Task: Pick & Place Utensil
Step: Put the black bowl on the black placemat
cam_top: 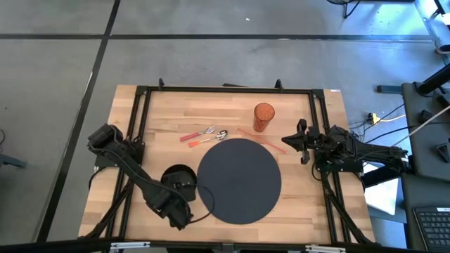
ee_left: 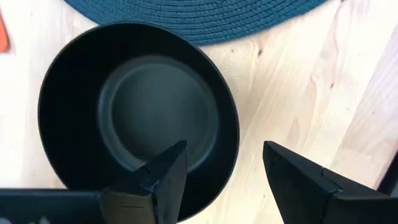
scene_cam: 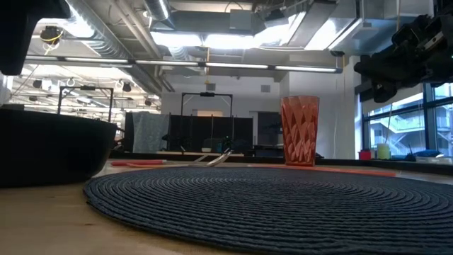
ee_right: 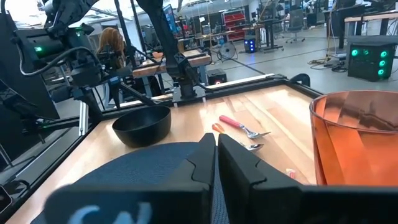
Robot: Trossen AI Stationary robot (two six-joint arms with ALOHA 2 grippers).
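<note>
A fork (cam_top: 199,133) with a red handle and a spoon (cam_top: 215,136) with an orange handle lie side by side on the wood, beyond the round dark placemat (cam_top: 239,180). They also show in the right wrist view: fork (ee_right: 241,127), spoon (ee_right: 250,145). My left gripper (ee_left: 224,149) is open, above the near rim of the black bowl (ee_left: 137,112). One finger is over the bowl's hollow and one is outside the rim, and I see no touch. My right gripper (ee_right: 216,149) is shut and raised off the table, right of the orange cup (cam_top: 264,117).
The black bowl (cam_top: 179,178) stands on the wood against the placemat's left edge. The orange cup (ee_right: 357,143) stands upright near the far edge, with thin orange sticks (cam_top: 261,139) lying beside it. A black frame rail (cam_top: 225,90) borders the table. A person (ee_right: 112,40) shows beyond the table.
</note>
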